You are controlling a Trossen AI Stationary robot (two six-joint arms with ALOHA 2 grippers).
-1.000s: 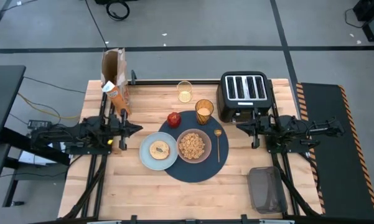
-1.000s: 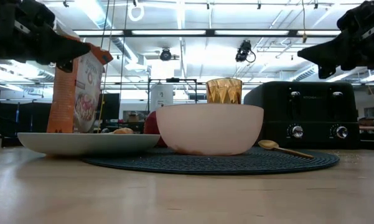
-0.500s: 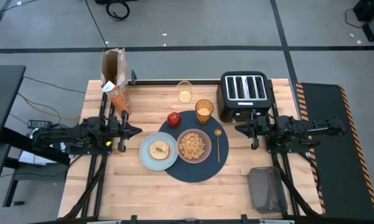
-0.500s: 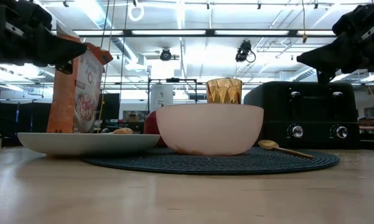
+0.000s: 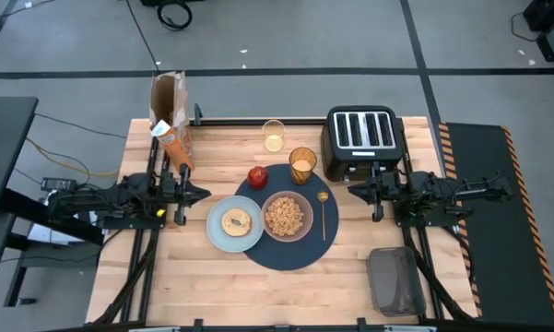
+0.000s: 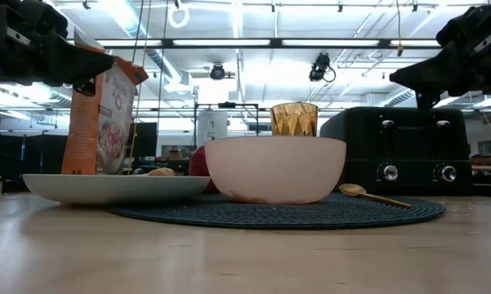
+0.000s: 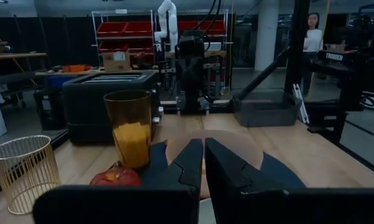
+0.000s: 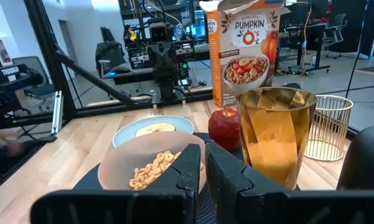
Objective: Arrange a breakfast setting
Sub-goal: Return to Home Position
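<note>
On the pale wooden plank surface (image 5: 212, 286) lies a round, woven navy placemat (image 5: 295, 256). At its middle sits a smooth pinkish bowl (image 5: 306, 227) holding ring-shaped cereal (image 5: 286, 214). A slim gold spoon (image 5: 323, 210) lies just right of the bowl. A glossy blue-grey plate (image 5: 216, 236) overlaps the mat's left edge and carries a bagel (image 5: 235, 221). A shiny red apple (image 5: 257, 175) and a faceted amber glass tumbler (image 5: 302, 164) stand at the mat's far edge, near a boxy black toaster (image 5: 361, 138). The left claw (image 5: 201, 193) hangs left of the plate and the right claw (image 5: 352, 189) right of the spoon. Both have their fingers pressed together and hold nothing.
</note>
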